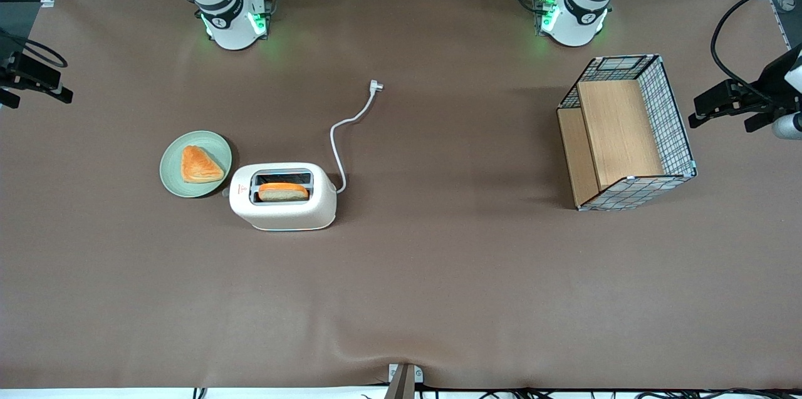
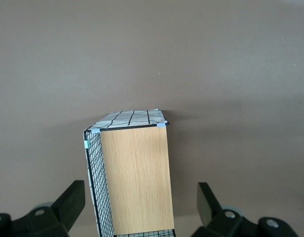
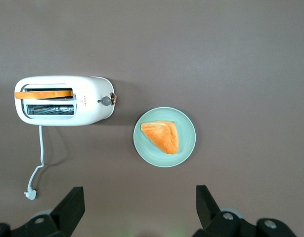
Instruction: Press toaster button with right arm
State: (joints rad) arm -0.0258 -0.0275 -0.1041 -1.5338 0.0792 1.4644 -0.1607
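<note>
The cream-white toaster point(image 1: 282, 211) stands on the brown table, with a slice of toast point(image 1: 283, 191) in the slot nearer the front camera. It also shows in the right wrist view point(image 3: 92, 106). The toaster button point(image 3: 107, 100), a small grey knob, juts from the narrow end face that faces the green plate point(image 3: 142, 143). My right gripper point(image 3: 139, 197) hangs high above the table, open and empty, well apart from the toaster and over bare table beside the plate. In the front view both arms' bases show.
A triangular pastry point(image 1: 199, 165) lies on the green plate point(image 1: 169, 167) beside the toaster's button end. The white cord point(image 1: 338, 136) runs from the other end to a loose plug point(image 1: 374, 86). A wire-and-wood basket point(image 1: 673, 117) lies toward the parked arm's end.
</note>
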